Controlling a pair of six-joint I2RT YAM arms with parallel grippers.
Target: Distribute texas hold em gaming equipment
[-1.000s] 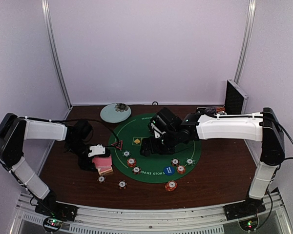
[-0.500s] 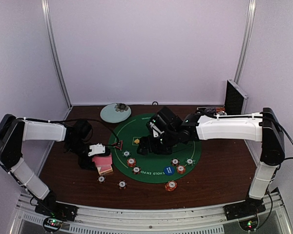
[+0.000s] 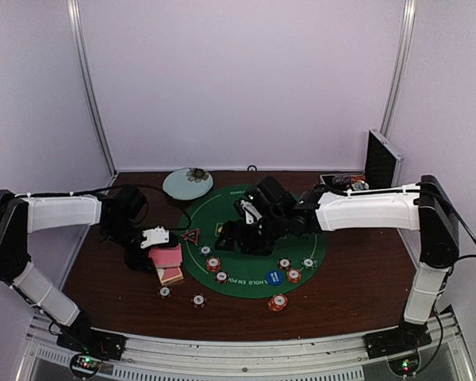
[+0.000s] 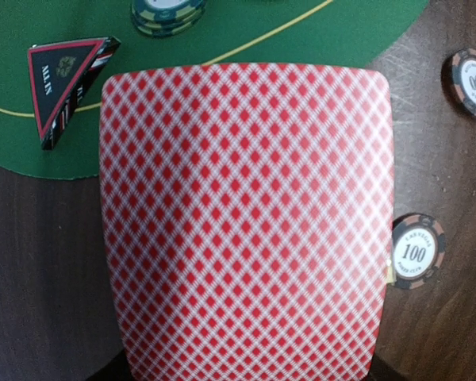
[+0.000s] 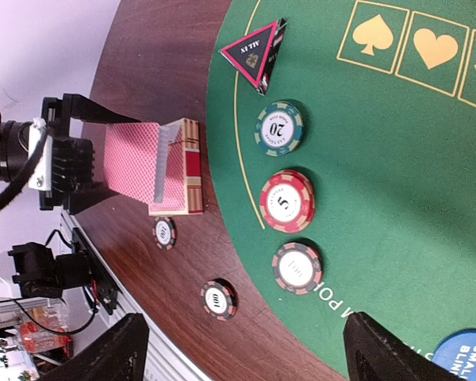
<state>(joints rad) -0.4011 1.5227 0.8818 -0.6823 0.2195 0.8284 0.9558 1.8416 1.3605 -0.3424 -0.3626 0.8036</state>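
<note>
The left end effector (image 3: 162, 252) is clenched on a thick deck of red-backed playing cards (image 4: 246, 222), holding it roughly flat, back up, just off the left rim of the green felt mat (image 3: 254, 218). The card box (image 5: 184, 167) stands right beside it on the desk (image 3: 357, 278). The right end effector (image 5: 254, 349) hangs released above the left half of the mat, its jaws spread wide with nothing between them. Much of the small equipment looks to be out already. The red-black triangle marker (image 3: 192, 236) lies on the mat's left rim. A green 20 chip (image 5: 278, 127), a red 5 chip (image 5: 286, 201) and a dark-red chip (image 5: 297, 267) run in a line along the mat's near-left border. A blue blind button (image 3: 274, 277) and more chips sit on the mat's near-right part. Two 100 chips (image 3: 165, 291) lie on the bare desk off the mat's near-left edge, and an orange-red chip (image 3: 278, 302) lies just off its near edge. No card lies face-down anywhere on the mat, and its printed suit boxes are uncovered, so the dealing seems to be the main share left, with the held deck likely among the first to go. The pale round plate (image 3: 187, 183) beyond the mat's far-left rim holds no game pieces that show, but the metal case (image 3: 381, 159) off its far-right side has some showing in it.
</note>
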